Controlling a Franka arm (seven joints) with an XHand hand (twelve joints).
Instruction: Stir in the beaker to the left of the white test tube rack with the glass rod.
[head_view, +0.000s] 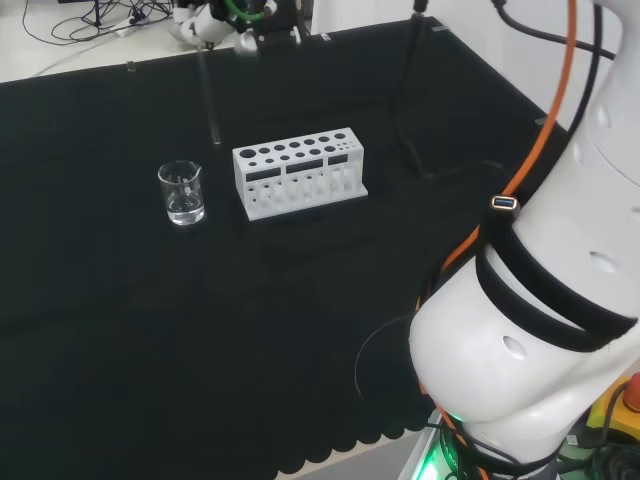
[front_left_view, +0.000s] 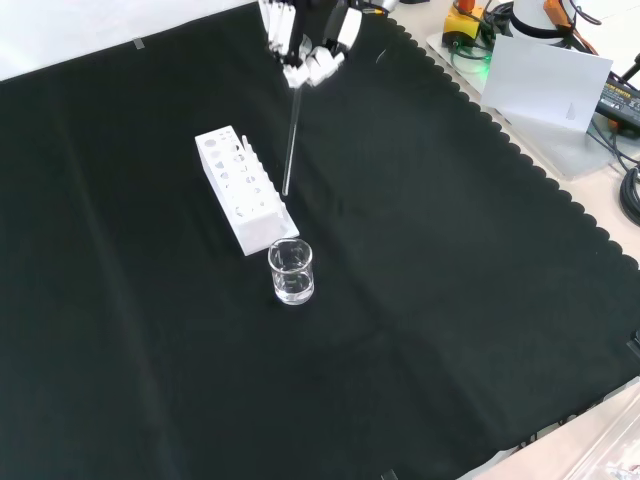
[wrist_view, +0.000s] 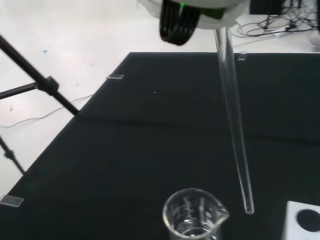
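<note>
black cloth (front_left_view: 450, 300), unlabelled beaker (front_left_view: 291, 271) beside rack (front_left_view: 243, 190), hand (front_left_view: 305, 45) curled around glass rod (front_left_view: 291, 140)

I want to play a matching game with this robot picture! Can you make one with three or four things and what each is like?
Things:
1. glass rod
2. beaker
3. test tube rack
4. robot hand

What each is like:
A. white, with round holes on top
B. curled round something thin
C. hanging in the air, above the cloth
D. standing on the cloth with a little clear liquid inside

Pairs: 1-C, 2-D, 3-A, 4-B
</note>
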